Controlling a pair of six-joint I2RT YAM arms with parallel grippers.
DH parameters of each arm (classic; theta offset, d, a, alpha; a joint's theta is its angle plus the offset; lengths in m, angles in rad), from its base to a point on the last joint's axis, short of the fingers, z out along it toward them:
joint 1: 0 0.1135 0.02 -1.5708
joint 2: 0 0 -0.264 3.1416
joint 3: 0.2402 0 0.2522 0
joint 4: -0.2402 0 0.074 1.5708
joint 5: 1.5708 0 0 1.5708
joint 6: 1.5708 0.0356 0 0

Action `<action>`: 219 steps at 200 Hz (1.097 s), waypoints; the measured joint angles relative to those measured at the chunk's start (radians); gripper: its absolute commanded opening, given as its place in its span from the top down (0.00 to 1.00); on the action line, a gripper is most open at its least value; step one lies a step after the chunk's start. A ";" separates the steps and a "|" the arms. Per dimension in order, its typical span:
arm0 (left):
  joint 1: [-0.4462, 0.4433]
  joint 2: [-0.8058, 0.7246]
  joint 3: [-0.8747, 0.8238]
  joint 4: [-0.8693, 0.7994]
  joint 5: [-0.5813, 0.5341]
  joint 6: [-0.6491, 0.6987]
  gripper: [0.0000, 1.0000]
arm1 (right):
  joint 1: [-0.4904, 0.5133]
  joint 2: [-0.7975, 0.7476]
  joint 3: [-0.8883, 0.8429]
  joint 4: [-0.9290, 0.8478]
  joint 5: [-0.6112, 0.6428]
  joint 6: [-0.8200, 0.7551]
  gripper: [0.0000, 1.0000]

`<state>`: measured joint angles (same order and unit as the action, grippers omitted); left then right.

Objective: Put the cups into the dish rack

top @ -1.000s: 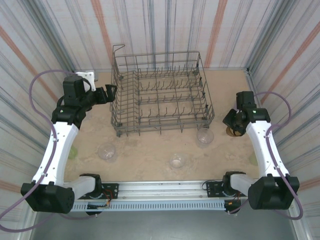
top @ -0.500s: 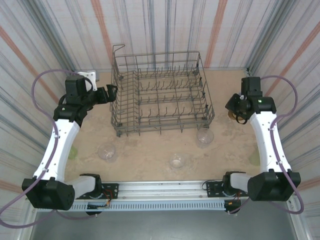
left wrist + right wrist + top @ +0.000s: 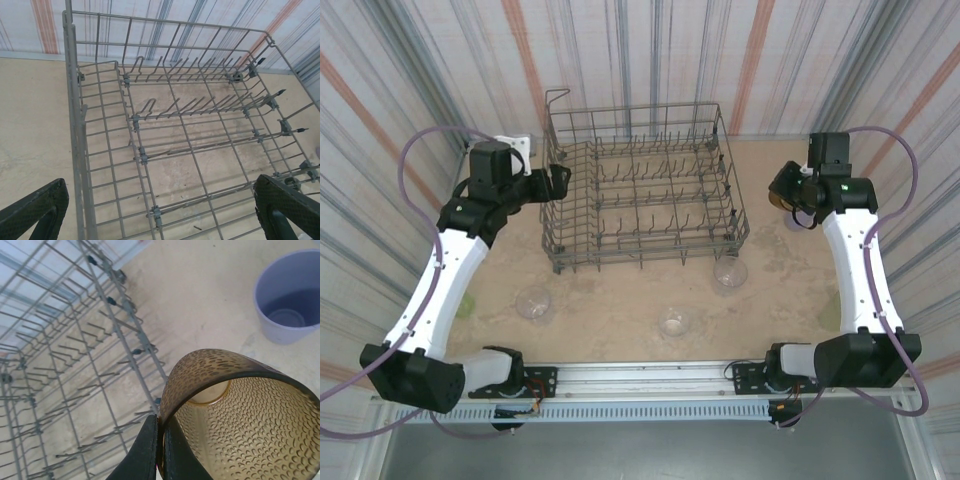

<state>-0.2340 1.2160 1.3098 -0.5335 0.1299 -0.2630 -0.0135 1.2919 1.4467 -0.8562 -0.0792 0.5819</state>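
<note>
Amber-brown and see-through, the cup (image 3: 240, 410) in the right gripper (image 3: 161, 445) has a wall stippled all over with small dimples and a darker band around its rim. Its mouth opens toward the wrist camera and its round base sits at the far end, so its long axis runs away along the line of the fingers, tilted rather than upright. The jaws are pressed together on the rim, one finger inside the cup and one outside. From above, that cup (image 3: 779, 198) hangs off to the right of the dish rack (image 3: 640, 255), nearer its near right corner and apart from the wire. Just beyond it, a pale lavender cup (image 3: 292, 300) stands upright on the sandy tabletop (image 3: 610, 300), mouth up. The rack is grey wire, rectangular, its long side running left to right, with rows of tines and a raised loop (image 3: 557, 97) at the far left corner; no cup is in it. Three clear cups stand in front of it: one (image 3: 730, 271) just beside the near right corner, one (image 3: 675, 321) toward the middle, one (image 3: 534, 303) to the left. A yellow-green cup (image 3: 830, 318) peeks out by the right arm. The left gripper (image 3: 557, 180) hovers at the rack's left wall, its fingers (image 3: 37, 210) spread wide with nothing between them.
</note>
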 measured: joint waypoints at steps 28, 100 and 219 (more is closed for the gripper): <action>-0.016 0.008 0.037 -0.014 0.002 -0.043 0.01 | 0.006 0.010 0.001 0.057 -0.071 0.010 1.00; -0.082 0.122 0.170 -0.076 -0.008 -0.134 0.01 | 0.119 0.127 0.048 0.196 -0.216 0.039 1.00; -0.109 0.221 0.293 -0.111 0.088 -0.310 0.01 | 0.214 0.238 -0.145 0.803 -0.559 0.293 1.00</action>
<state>-0.3431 1.4368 1.6032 -0.6445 0.2180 -0.5728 0.2001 1.5299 1.3014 -0.0528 -0.6380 0.8745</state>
